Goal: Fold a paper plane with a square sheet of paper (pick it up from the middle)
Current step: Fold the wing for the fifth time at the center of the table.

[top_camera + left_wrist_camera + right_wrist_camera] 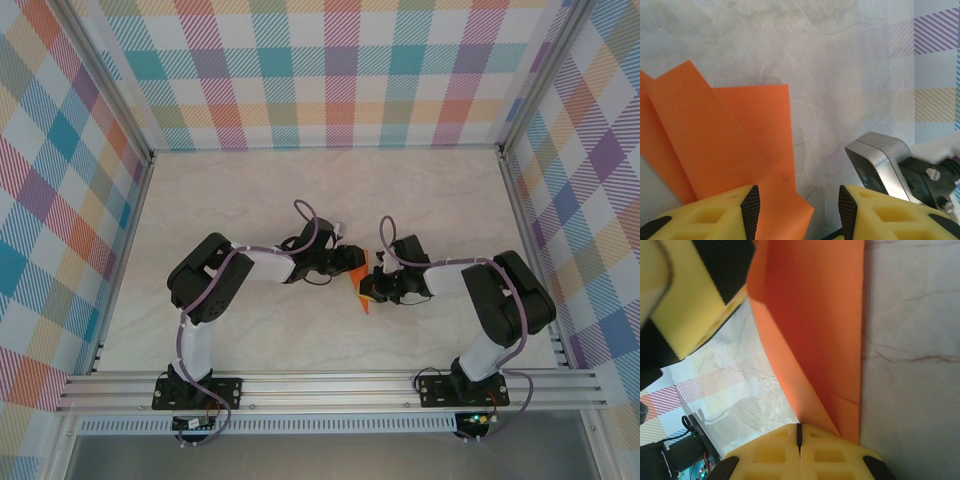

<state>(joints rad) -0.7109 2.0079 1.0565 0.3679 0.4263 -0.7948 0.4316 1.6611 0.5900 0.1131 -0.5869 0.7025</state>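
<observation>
Marble-patterned counter, walled by plaid panels, carries both arms, which meet near its middle. Left fingers stand apart and grip nothing; a corner of the paper sits at the gap between them. Paper, already folded into overlapping flaps, lies on the counter between the two arms. Right fingers are closed, apparently pinching the paper's edge.

Step in hand, by judgement: a mid-sequence fold, with one arm holding and the other free. The next move calls for the left fingers to close squarely on a free flap without pulling the paper from the right grip.
</observation>
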